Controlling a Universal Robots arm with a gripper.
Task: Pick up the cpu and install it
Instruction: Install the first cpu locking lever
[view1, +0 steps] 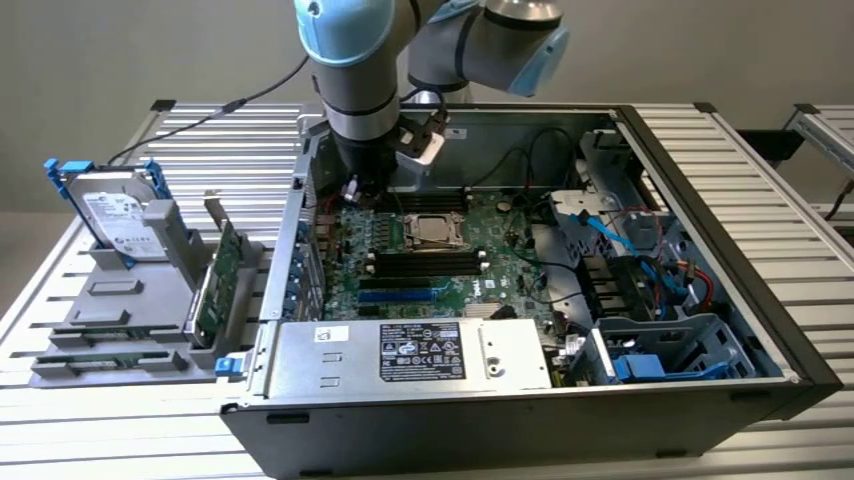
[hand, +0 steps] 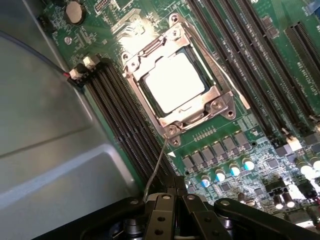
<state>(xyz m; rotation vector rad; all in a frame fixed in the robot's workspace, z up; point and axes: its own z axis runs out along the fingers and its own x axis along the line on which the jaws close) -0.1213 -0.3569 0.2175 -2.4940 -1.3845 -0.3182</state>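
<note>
While gripper (hand: 175, 191) hangs empty above motherboard (hand: 240, 145), fingers pressed together, cpu (hand: 175, 82) sits seated in socket frame (hand: 216, 96), just beside memory slots (hand: 117, 117), inside open computer case (view1: 534, 440).

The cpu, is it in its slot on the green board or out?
In. The cpu lies flat inside the metal socket frame on the motherboard, apart from the shut gripper.

Metal frame (hand: 216, 96) around cpu (hand: 175, 82) — clear above
</note>
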